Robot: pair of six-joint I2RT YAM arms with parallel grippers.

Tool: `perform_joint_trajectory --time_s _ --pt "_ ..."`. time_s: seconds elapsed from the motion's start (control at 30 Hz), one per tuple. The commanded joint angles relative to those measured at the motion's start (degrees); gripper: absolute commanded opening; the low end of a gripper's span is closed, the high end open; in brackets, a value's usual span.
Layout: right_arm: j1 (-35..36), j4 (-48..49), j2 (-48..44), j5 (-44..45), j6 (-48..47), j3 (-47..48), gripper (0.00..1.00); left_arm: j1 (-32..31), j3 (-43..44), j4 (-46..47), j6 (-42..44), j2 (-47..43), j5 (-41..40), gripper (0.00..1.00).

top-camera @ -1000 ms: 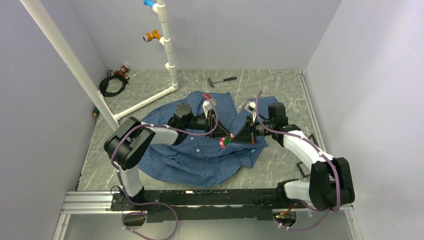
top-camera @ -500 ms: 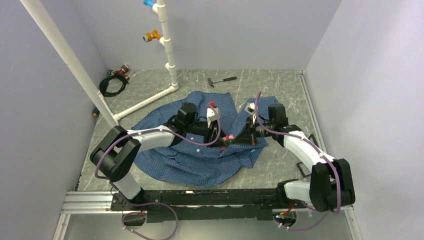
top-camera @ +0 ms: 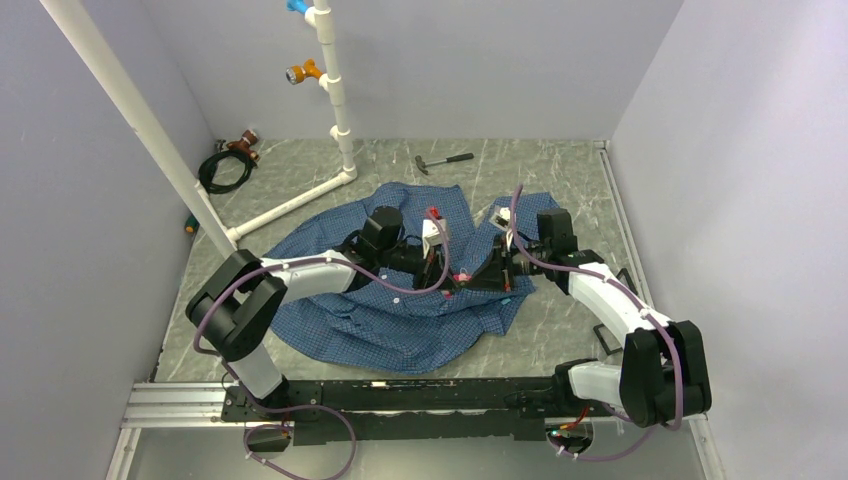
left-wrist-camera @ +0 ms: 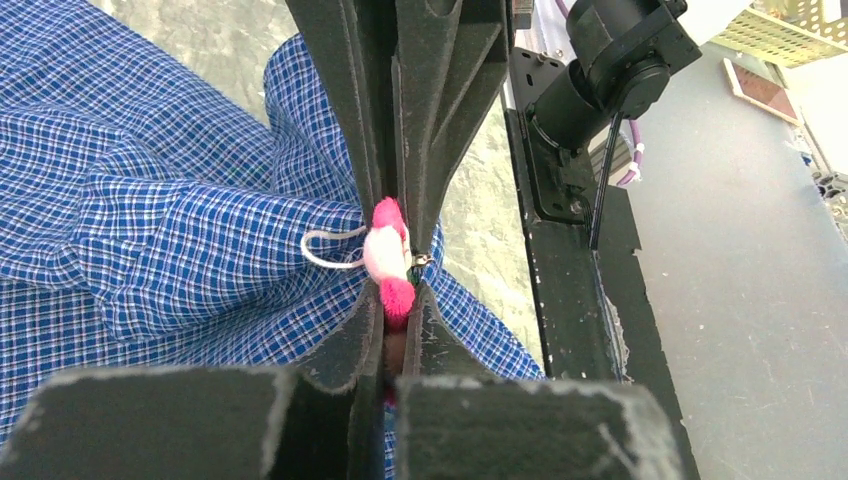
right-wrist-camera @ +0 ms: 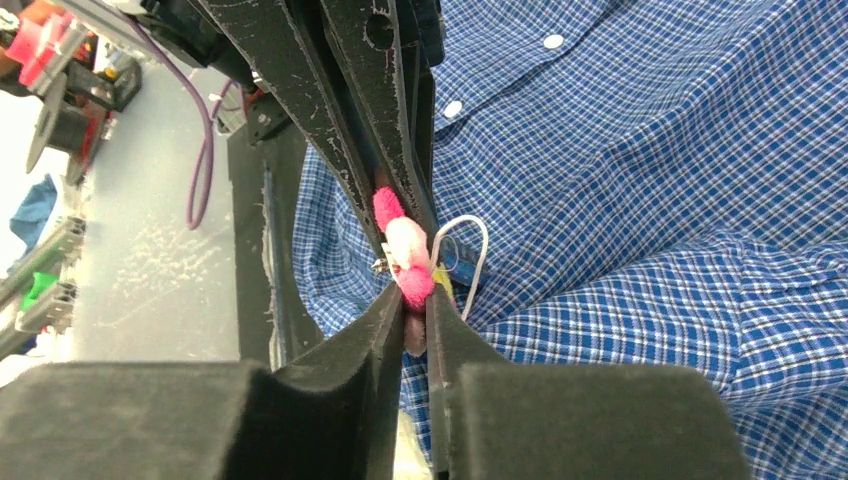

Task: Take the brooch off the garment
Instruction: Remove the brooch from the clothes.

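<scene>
Left pincer (left-wrist-camera: 395,300) clamped afresh on the brooch (left-wrist-camera: 389,256), tip to tip with my right pincer (right-wrist-camera: 410,300).

A second before, my left hand was already close to the brooch. By this moment it had shifted slightly, and its jaws, parted briefly on the way, had shut on one end of the pink flower. My right jaws had begun to open at the other end. The brooch sat between both sets of tips above the blue checked shirt (top-camera: 400,325) on the table (top-camera: 565,200), a thin white loop (left-wrist-camera: 322,250) sticking out beside it.
</scene>
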Motion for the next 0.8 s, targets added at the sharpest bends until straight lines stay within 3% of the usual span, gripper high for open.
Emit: perform_joint_trajectory --time_s 0.0,0.07,0.33,0.57,0.67,0.77 --pt "-0.2 0.7 -1.4 -1.9 -1.2 1.3 0.25 0.5 -0.1 6.5 -2.1 0.3 3.2 0.00" --pt "-0.2 0.5 -1.4 -1.4 -2.0 1.0 0.34 1.3 -0.8 10.7 -6.4 0.7 5.8 0.00" --pt "-0.2 4.9 -0.9 -3.0 -0.7 -0.1 0.40 2.1 -2.8 30.0 -21.8 3.1 11.9 0.00" --pt "1.0 9.8 -1.4 -4.8 4.3 -1.2 0.38 2.1 -2.4 40.2 -30.5 5.7 13.3 0.00" --pt "0.9 8.7 -1.5 -4.7 3.3 -0.5 0.26 2.2 -2.4 42.7 -32.8 6.9 14.1 0.00" --pt "0.9 9.6 -1.4 -5.0 3.9 -0.5 0.23 2.1 -2.3 39.9 -31.0 6.9 13.7 0.00"
